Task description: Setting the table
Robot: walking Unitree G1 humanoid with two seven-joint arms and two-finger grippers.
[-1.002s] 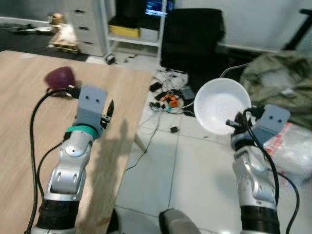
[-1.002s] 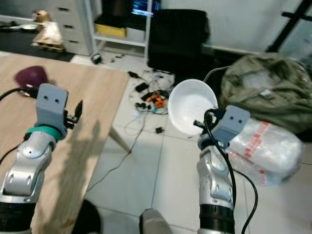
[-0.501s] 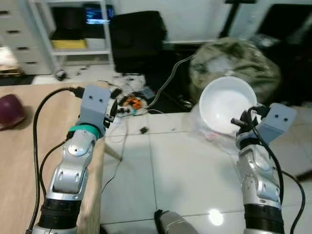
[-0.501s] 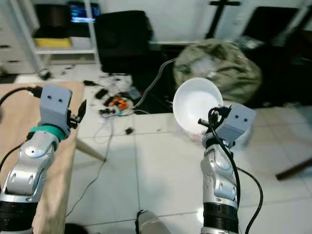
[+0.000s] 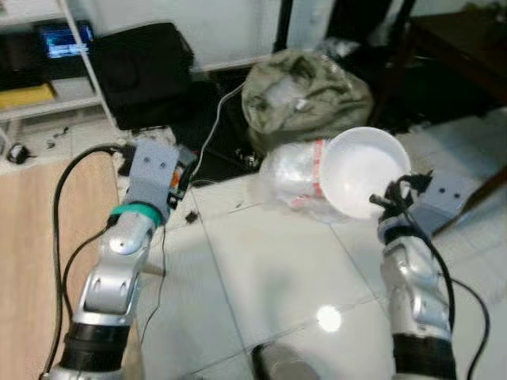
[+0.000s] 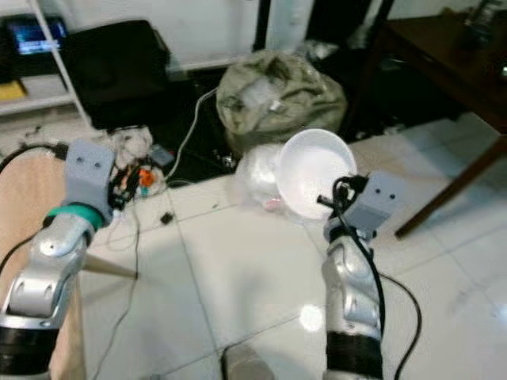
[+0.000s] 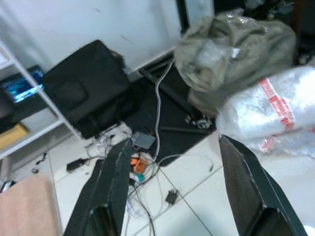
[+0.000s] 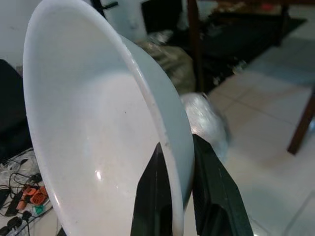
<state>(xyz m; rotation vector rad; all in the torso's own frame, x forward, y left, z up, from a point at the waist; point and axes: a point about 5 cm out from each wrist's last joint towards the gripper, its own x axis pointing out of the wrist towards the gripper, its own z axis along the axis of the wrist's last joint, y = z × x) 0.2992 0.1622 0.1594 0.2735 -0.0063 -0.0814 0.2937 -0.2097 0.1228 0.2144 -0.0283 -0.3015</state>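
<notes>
The right gripper (image 8: 178, 196) is pinching the rim of the white bowl (image 5: 363, 172), one black finger inside and one outside, and it is holding the bowl tilted up on edge out over the white tiled floor (image 5: 269, 277), its hollow facing back toward the head camera. Only the bottom of the rim is running out of the right wrist view, and the fingertips themselves are sitting tucked against the bowl wall. The left gripper (image 7: 179, 162) is hanging in the air with nothing between its fingers, jaws spread wide, the floor clutter showing through the gap. Only a strip of the wooden table (image 5: 32, 237) is showing at the robot's left, cut off by the edge of the head view and partly covered by the left arm. Beyond the bowl a clear plastic bundle with red print (image 5: 289, 170) is lying on the tiles, half hidden behind the rim, with an olive bag (image 5: 305, 91) slumped behind it. A black case (image 7: 86, 93) is leaning by the wall, and a tangle of cables (image 7: 140, 172) is too blurred to sort out.
</notes>
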